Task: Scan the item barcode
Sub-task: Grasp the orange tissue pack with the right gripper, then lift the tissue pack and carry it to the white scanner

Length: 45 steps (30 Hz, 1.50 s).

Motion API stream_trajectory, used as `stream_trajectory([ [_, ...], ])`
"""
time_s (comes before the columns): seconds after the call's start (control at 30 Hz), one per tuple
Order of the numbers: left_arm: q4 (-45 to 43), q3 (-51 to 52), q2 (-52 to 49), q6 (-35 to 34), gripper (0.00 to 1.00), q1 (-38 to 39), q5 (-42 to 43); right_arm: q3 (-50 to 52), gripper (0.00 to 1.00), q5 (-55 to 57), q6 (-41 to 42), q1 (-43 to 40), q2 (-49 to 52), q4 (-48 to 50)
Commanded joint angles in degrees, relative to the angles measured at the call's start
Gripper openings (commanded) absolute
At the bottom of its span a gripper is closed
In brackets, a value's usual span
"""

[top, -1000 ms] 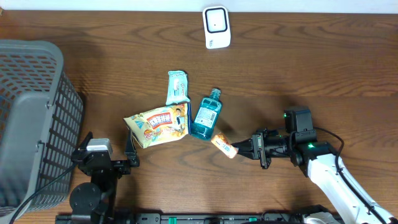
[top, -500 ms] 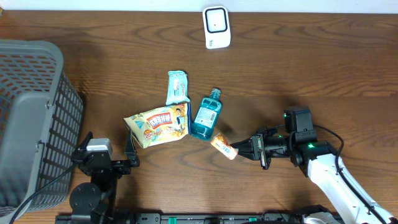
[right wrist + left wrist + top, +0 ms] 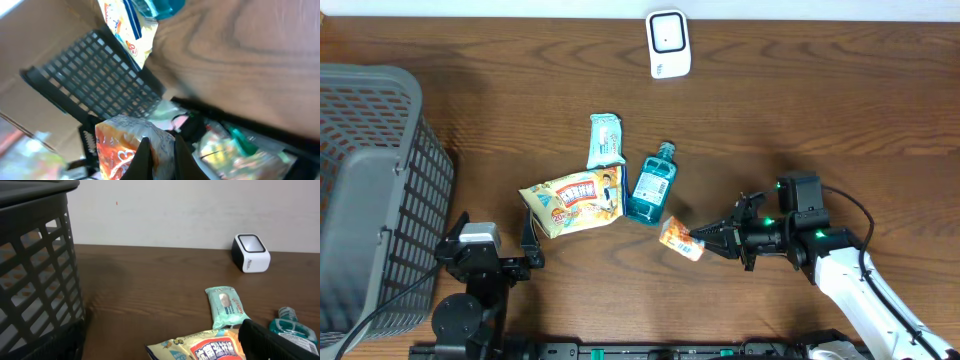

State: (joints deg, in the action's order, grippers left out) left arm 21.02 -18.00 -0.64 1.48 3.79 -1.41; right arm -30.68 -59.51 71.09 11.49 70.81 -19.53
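Overhead — right gripper clamps the orange packet near the mouthwash bottle.

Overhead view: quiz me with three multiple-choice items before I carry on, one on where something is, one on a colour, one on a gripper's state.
1. Where is the scanner?
A. At the far edge of the table, beyond the bottle.
B. Inside the basket.
C. Under the snack bag.

2. What colour is the bottle?
A. Red.
B. Blue-green.
C. Black.

3. How is the right gripper?
A. Open and empty.
B. Shut on the orange packet.
C. Out of view.

Answers:
1 A: the scanner stands alone at the top of the overhead view, past the bottle's cap.
2 B: its clear body shows blue-green liquid.
3 B: its jaws pinch the packet's end in both the overhead and right wrist views.
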Motion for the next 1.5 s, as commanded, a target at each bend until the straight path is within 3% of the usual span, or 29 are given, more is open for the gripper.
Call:
stream_trajectory([
  [0.0,-0.04,0.33,0.35,-0.28,0.98,-0.24,0.81,-0.02,0.01,0.28,-10.91,-0.52,-0.42,0.04],
  [0.13,-0.04,0.33,0.35,-0.28,0.98,-0.24,0.81,-0.02,0.01,5.14,-18.47,-0.52,-0.48,0.72],
  [0.3,-0.04,0.33,0.35,-0.28,0.98,-0.24,0.81,-0.02,0.01,12.87,-19.23,-0.46,-3.67,0.52],
  [0.5,-0.07,0.33,0.35,-0.28,0.97,-0.24,0.81,-0.02,0.01,16.20,-17.75,0.68,-16.00,0.26],
  [0.67,-0.07,0.33,0.35,-0.28,0.98,-0.24,0.81,-0.02,0.01,30.01,-20.94,5.73,-29.62,-1.09],
  [0.87,-0.07,0.33,0.35,-0.28,0.97,-0.24,0.81,0.00,0.01,41.59,-35.43,11.47,-37.81,-0.44],
  [1.03,-0.07,0.33,0.35,-0.28,0.98,-0.24,0.81,0.02,0.01,51.06,-50.36,12.20,-36.33,0.76],
  [1.17,-0.07,0.33,0.35,-0.28,0.98,-0.24,0.81,0.04,0.01,61.31,-52.57,12.20,-31.67,6.25],
  [1.47,-0.07,0.33,0.35,-0.28,0.98,-0.24,0.81,0.04,0.01,64.11,-56.04,12.20,-8.83,37.00],
])
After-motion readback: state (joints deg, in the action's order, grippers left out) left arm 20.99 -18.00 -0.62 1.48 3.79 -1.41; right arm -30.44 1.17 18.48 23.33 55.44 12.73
